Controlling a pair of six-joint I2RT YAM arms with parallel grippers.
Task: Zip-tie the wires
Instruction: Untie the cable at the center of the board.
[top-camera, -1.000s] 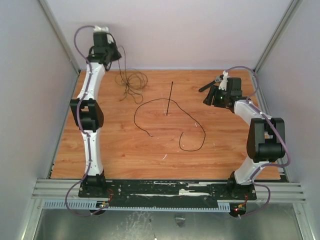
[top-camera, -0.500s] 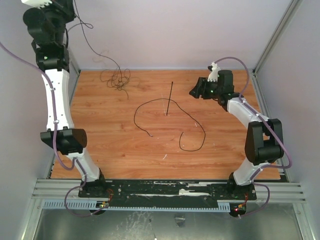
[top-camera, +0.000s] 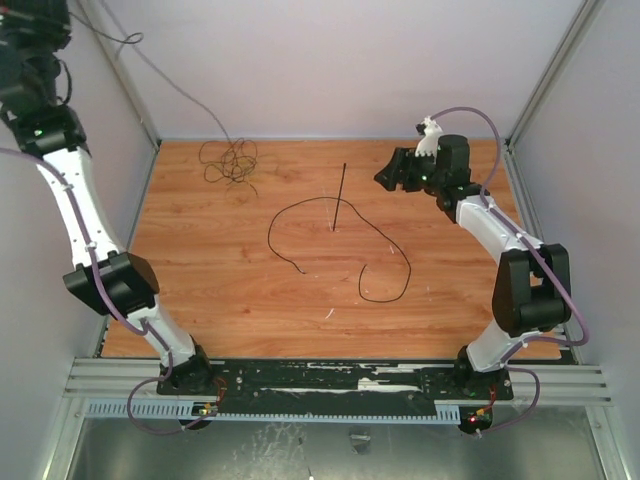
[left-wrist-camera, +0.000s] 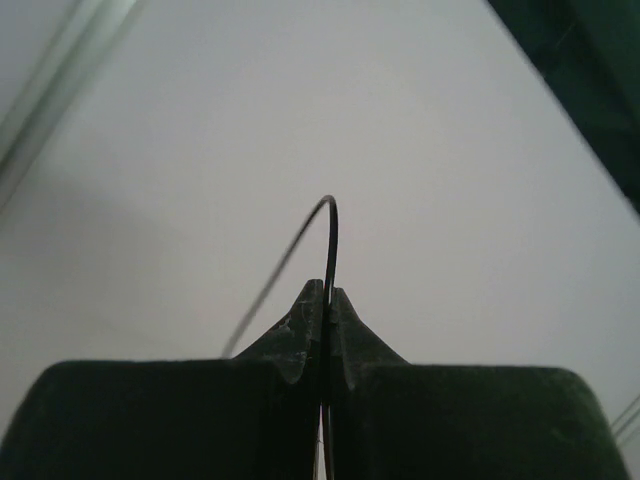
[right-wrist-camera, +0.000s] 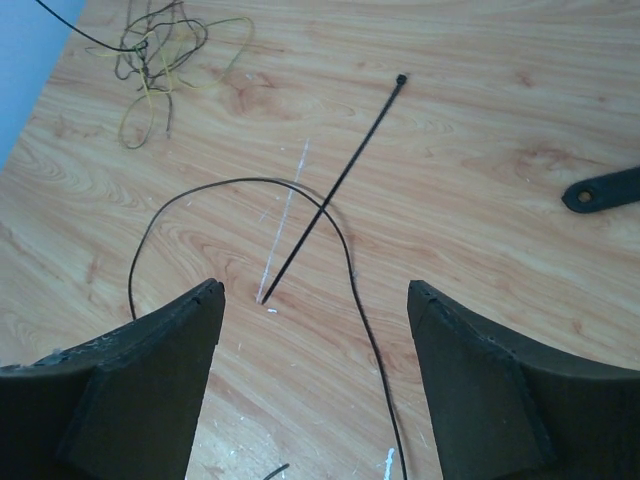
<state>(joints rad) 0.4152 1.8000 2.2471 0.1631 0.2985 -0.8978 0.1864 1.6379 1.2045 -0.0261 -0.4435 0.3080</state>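
The thin wires (top-camera: 228, 160) lie in a tangle at the table's back left, also in the right wrist view (right-wrist-camera: 160, 50). One strand (top-camera: 170, 85) rises from the tangle to the top left. My left gripper (left-wrist-camera: 328, 292) is raised high there, shut on that strand (left-wrist-camera: 331, 225); its fingers are cut off in the top view. The zip tie (top-camera: 340, 197) lies straight at the table's middle back, crossing a thicker black wire loop (top-camera: 385, 240). My right gripper (top-camera: 388, 178) is open and empty, hovering right of the zip tie (right-wrist-camera: 340, 180).
The black wire loop (right-wrist-camera: 348, 250) runs under my right gripper (right-wrist-camera: 315, 300). A dark tool handle (right-wrist-camera: 600, 190) lies to its right. Grey walls and metal posts (top-camera: 120, 70) close in the table (top-camera: 230, 300). The left arm (top-camera: 75, 200) is raised in the air at the left.
My left arm has swung up and left with the strand, dragging the tangle left. My right gripper has moved left from above the tool toward the zip tie.
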